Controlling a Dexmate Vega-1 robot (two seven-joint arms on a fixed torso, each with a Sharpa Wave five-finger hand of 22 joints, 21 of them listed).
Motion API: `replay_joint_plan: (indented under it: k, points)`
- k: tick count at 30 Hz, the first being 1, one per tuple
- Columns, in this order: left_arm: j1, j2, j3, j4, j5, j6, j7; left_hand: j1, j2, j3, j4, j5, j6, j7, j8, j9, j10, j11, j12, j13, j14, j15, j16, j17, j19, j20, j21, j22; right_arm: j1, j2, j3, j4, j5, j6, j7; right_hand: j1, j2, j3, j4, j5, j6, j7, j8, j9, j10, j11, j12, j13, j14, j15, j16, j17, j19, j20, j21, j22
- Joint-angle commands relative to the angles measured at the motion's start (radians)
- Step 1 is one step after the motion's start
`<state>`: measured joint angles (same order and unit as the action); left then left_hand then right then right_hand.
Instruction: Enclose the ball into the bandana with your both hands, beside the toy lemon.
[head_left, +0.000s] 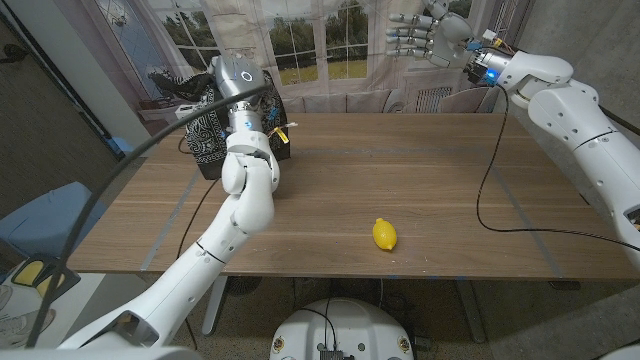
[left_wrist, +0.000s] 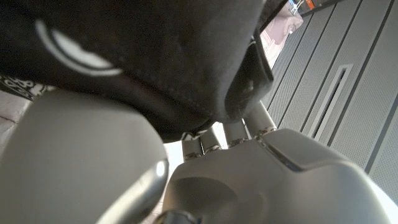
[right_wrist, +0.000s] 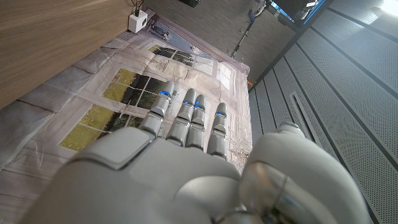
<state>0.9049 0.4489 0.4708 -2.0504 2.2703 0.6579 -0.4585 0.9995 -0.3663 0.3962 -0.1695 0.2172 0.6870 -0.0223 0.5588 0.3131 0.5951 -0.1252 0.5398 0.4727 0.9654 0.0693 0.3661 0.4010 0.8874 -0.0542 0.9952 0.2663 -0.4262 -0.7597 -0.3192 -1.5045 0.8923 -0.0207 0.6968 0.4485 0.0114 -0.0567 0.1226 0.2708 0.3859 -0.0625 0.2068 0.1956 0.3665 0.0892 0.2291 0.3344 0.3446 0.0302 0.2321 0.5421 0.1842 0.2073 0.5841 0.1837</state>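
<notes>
Black patterned bandana (head_left: 215, 135) bunched at tabletop's (head_left: 440, 180) far left, left hand (left_wrist: 273, 180) pressed into it, fingers (left_wrist: 231, 132) buried in cloth; grasp could not be told. Ball not made out. Yellow toy lemon (head_left: 384, 234) lay near front edge, well apart from bandana. Right hand (head_left: 425, 38) raised above far right, fingers (right_wrist: 186, 118) released, grasping nothing.
</notes>
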Motion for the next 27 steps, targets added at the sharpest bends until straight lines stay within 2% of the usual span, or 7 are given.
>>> replay_joint_plan:
  k: [1,6,9,11,16,20,27]
  points:
    - [0.072,0.173,-0.097,-0.203,-0.083,-0.271,-0.060,0.435,0.424,0.004,0.006,0.005,0.010,0.004,0.007,0.002,-0.005,0.000,-0.003,0.005,0.219,-0.303,-0.004,0.004,-0.021,-0.154,0.012,0.001,0.026,0.027,-0.019,0.016,-0.004,-0.013,0.009,0.003,0.007,-0.005,-0.001,0.008,-0.001,-0.004,-0.002,0.002,0.003,-0.001,-0.003,-0.001,0.003,-0.002,0.003,-0.001,0.005,0.003,-0.001,0.002]
    - [0.072,0.253,-0.091,-0.209,-0.128,-0.339,-0.045,0.433,0.424,0.004,0.008,0.004,0.021,0.006,0.011,0.002,-0.003,-0.002,-0.003,0.009,0.218,-0.302,-0.007,0.006,-0.027,-0.153,0.020,-0.002,0.026,0.028,-0.022,0.008,-0.003,-0.027,0.003,0.003,0.007,-0.006,-0.001,0.009,-0.002,-0.004,-0.003,0.002,0.003,0.000,-0.004,-0.001,0.003,-0.002,0.003,-0.002,0.006,0.003,-0.002,0.002]
    - [0.045,0.273,-0.063,-0.197,-0.124,-0.388,-0.091,0.431,0.422,0.003,0.008,0.003,0.031,0.004,0.014,0.001,0.005,-0.010,0.000,0.012,0.217,-0.303,-0.010,0.008,-0.032,-0.151,0.025,-0.004,0.021,0.024,-0.020,-0.004,-0.003,-0.033,-0.007,0.002,0.007,-0.007,-0.001,0.009,-0.002,-0.004,-0.003,0.002,0.002,0.000,-0.004,-0.001,0.003,-0.002,0.003,-0.002,0.007,0.003,-0.003,0.003]
    - [0.033,0.266,-0.043,-0.173,-0.123,-0.391,-0.110,0.430,0.422,0.003,0.009,0.002,0.035,0.004,0.016,0.001,0.008,-0.011,0.001,0.013,0.217,-0.303,-0.011,0.009,-0.035,-0.150,0.029,-0.005,0.019,0.019,-0.020,-0.011,-0.006,-0.036,-0.011,0.002,0.007,-0.007,-0.001,0.009,-0.003,-0.005,-0.003,0.002,0.001,0.000,-0.004,-0.001,0.003,-0.002,0.004,-0.003,0.008,0.003,-0.003,0.003]
    - [0.021,0.268,0.023,-0.081,-0.082,-0.348,-0.060,0.428,0.421,0.003,0.009,0.001,0.042,0.000,0.019,0.001,0.009,-0.016,0.001,0.017,0.217,-0.303,-0.013,0.010,-0.039,-0.149,0.035,-0.007,0.004,0.009,-0.012,-0.028,-0.003,-0.043,-0.029,0.001,0.008,-0.009,-0.002,0.009,-0.005,-0.004,-0.004,0.002,0.002,-0.001,-0.004,-0.001,0.005,-0.002,0.004,-0.003,0.009,0.003,-0.005,0.003]
    - [0.004,0.247,0.061,-0.032,-0.112,-0.336,-0.058,0.428,0.420,0.003,0.008,-0.001,0.051,-0.008,0.022,0.000,0.016,-0.025,0.003,0.021,0.220,-0.303,-0.015,0.013,-0.043,-0.149,0.045,-0.010,0.004,0.008,-0.013,-0.023,0.000,-0.046,-0.025,0.002,0.009,-0.009,-0.002,0.010,-0.006,-0.003,-0.004,0.002,0.002,0.000,-0.004,0.000,0.005,-0.002,0.005,-0.004,0.009,0.003,-0.006,0.003]
    - [0.002,0.221,0.110,0.046,-0.194,-0.260,0.031,0.426,0.418,0.002,0.009,-0.002,0.064,-0.008,0.027,0.000,0.022,-0.033,0.005,0.026,0.223,-0.303,-0.017,0.017,-0.049,-0.147,0.057,-0.015,0.007,0.008,-0.016,-0.018,-0.007,-0.043,-0.023,0.000,0.008,-0.012,-0.002,0.010,-0.006,-0.004,-0.004,0.002,0.002,0.002,-0.004,0.000,0.005,-0.001,0.005,-0.005,0.011,0.002,-0.007,0.003]
